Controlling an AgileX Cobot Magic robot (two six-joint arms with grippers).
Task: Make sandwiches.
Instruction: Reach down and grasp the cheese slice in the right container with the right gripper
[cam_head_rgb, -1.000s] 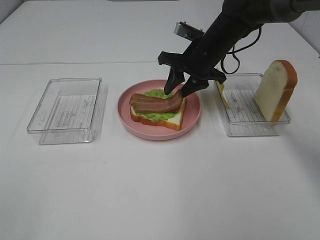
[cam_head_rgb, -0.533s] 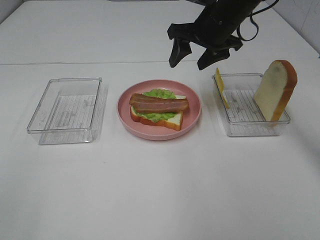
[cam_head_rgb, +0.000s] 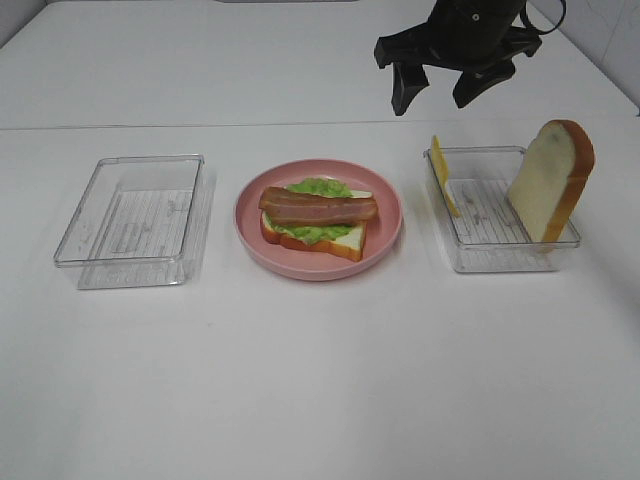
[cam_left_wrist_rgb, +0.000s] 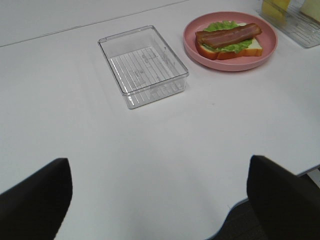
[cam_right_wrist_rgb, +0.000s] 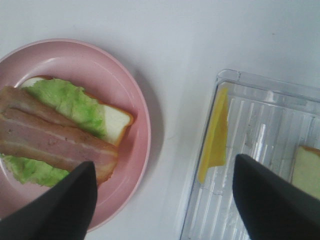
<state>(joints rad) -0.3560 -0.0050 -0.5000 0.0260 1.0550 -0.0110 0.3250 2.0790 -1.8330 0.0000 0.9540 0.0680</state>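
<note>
Exterior high view. Pink plate sits mid-table, between two clear containers. On it is the partial sandwich: bottom bread slice, lettuce on the bread, bacon strips across the top. Left container stands toward the table's left edge, well apart from the plate. Right container stands toward the right edge and holds the cheese slice, tilted against the wall nearest the plate, and the second bread slice, upright and leaning at the wall farthest from the plate. Right end effector hangs high above the table's far edge, over the gap between plate and right container. Its jaws are spread wide and carry nothing.

Left wrist view. Left end effector is over bare table near the front edge, fingers set wide with nothing between them. Left container, pink plate and sandwich lie beyond it. A corner of the right container just shows.

Right wrist view. Looking straight down, the right end effector has its fingers wide apart and empty. One overlaps the pink plate beside the bacon strips; the other overlaps the right container. Lettuce and a corner of the bottom bread slice show under the bacon. The cheese slice stands on edge along the container wall, and part of the second bread slice shows at the frame's edge.
</note>
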